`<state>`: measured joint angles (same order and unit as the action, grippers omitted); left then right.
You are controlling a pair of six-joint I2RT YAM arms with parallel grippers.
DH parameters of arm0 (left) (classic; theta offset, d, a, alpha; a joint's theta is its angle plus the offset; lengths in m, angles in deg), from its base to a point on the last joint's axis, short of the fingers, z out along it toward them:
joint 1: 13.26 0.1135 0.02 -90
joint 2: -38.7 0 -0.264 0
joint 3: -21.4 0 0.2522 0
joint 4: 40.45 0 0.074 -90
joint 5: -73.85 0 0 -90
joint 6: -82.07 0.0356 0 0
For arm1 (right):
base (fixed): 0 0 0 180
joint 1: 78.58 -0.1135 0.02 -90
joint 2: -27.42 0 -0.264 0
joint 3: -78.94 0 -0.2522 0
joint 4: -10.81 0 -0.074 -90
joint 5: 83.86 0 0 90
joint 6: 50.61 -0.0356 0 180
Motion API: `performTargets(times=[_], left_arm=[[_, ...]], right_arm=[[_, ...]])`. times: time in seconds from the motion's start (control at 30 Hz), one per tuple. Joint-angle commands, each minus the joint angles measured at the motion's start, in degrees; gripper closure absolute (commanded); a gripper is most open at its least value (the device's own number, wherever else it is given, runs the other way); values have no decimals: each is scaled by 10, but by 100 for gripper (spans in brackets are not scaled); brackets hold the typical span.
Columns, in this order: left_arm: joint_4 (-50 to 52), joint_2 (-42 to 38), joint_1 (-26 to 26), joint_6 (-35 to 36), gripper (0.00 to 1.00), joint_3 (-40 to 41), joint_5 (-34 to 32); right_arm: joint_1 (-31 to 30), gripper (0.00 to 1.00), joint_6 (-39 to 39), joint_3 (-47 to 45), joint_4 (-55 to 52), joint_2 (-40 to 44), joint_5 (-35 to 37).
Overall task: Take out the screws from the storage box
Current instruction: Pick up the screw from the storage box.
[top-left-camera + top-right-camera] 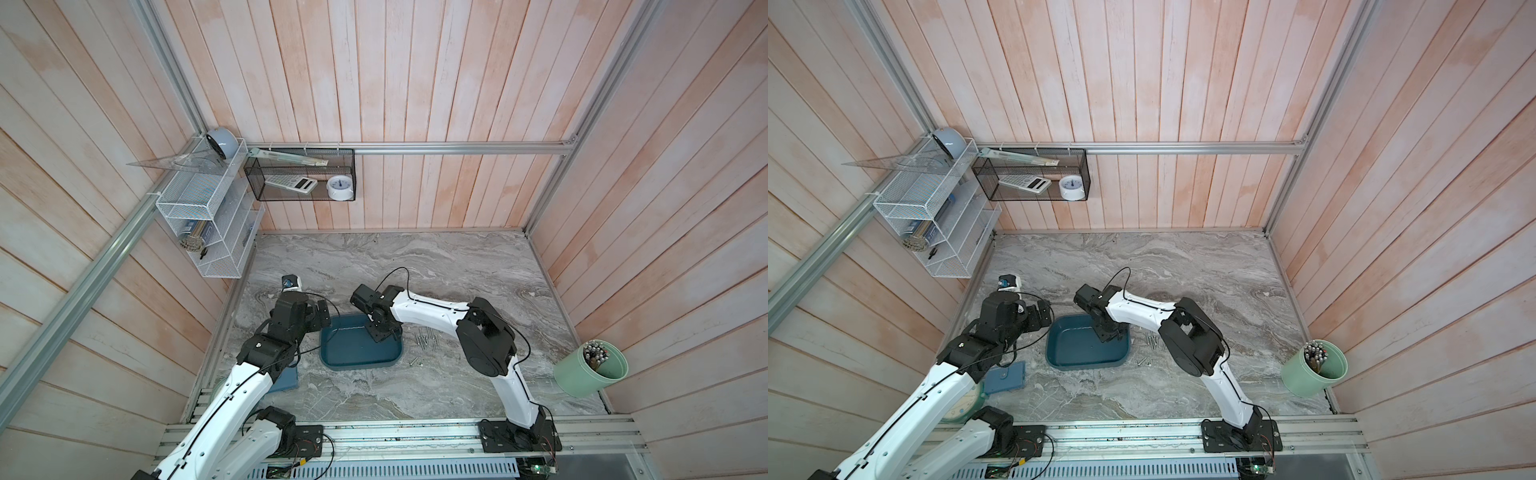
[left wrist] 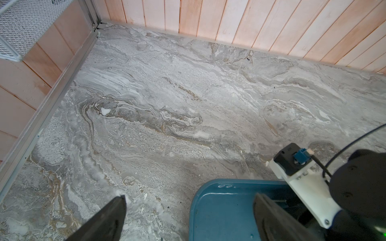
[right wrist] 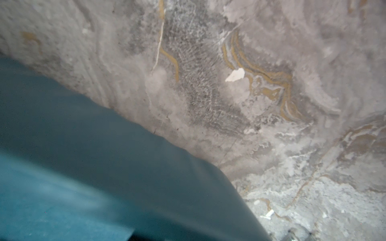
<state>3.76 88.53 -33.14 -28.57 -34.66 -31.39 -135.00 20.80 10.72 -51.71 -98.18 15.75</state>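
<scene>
Marble-patterned tabletop (image 1: 415, 266) fills your workspace, walled in by pale wood planks. Near its middle, between your two arms, sits the storage box (image 1: 353, 353), flat on the table, and both top views show its teal floor (image 1: 1084, 349).

The screws (image 1: 426, 338) lie outside the box, on the marble. A loose cluster is just beside its rim on your right arm's side, and a couple more lie a little nearer the base rail. You can see the same scatter in the other top view (image 1: 1152, 341).

Your left gripper (image 2: 190, 197) hovers at the box's far corner on the left arm's side with its jaws spread wide and nothing between them. In the left wrist view, one of its fingers (image 2: 108, 219) is over bare marble and the other is over the box.

Your right gripper (image 1: 379, 332) reaches down at the box's far corner on the screw side. The right wrist view shows only a blurred stretch of teal wall (image 3: 104, 146) and marble. From these views you cannot tell how far its jaws are parted or whether they hold anything.

A pale green cup (image 1: 590, 368) of metal rods stands well apart, against the wall on your right.
</scene>
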Motion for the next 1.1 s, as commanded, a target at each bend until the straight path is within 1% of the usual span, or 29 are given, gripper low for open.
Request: performTargets(times=[0.0,0.3,0.57,0.7,0.83,0.97,1.07], left_arm=[[-1,1,2,2,0,-8,-1],[-2,5,2,0,0,-8,1],[-2,8,2,1,0,-9,2],[-1,8,2,1,0,-9,3],[-2,9,2,1,0,-9,3],[-1,8,2,1,0,-9,3],[-2,9,2,1,0,-9,3]], right_arm=[[3,67,-3,17,-19,-9,22],[3,65,-8,21,-18,1,28],[3,65,-10,32,-30,-18,48],[3,65,-12,29,-21,-23,44],[3,65,-18,28,-11,-34,25],[3,67,-20,37,-18,-46,21],[3,71,-21,39,-21,-45,17]])
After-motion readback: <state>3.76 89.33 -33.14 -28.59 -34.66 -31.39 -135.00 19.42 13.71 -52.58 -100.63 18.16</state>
